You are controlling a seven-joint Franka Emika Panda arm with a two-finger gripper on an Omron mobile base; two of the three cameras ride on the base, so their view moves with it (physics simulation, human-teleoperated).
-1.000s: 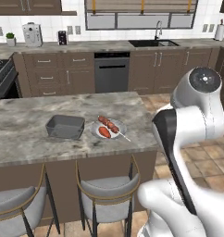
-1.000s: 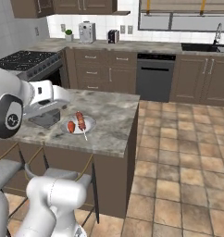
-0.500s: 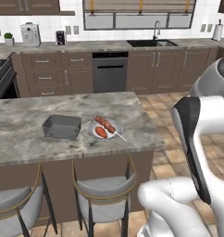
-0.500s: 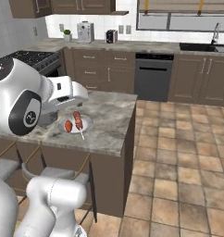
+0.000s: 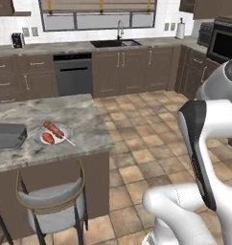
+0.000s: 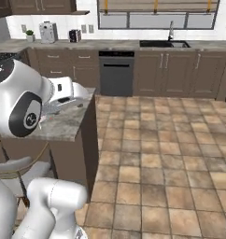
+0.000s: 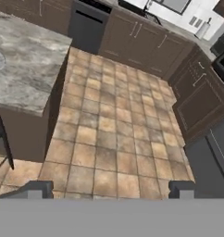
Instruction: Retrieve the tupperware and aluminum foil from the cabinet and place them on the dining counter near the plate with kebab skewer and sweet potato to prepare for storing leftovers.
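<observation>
From my remote seat I see that the whole picture has slid since a second ago: the base has turned, so the dining worktop (image 5: 51, 119) now lies at the left of the left base view and more tiled floor (image 5: 151, 143) shows. The things themselves have not moved. My gripper (image 7: 109, 187) is spread wide with nothing between its fingers, looking down at the floor beside the worktop end. A grey stool (image 5: 53, 203) stands nearest. On the worktop the tupperware (image 5: 7, 135) sits with nothing visible inside it, just beside the plate (image 5: 54, 134). The plate carries the kebab skewer (image 5: 55, 129) and the sweet potato (image 5: 48, 138). Farther back are the dishwasher (image 5: 74, 75) and the sink (image 5: 114, 43).
</observation>
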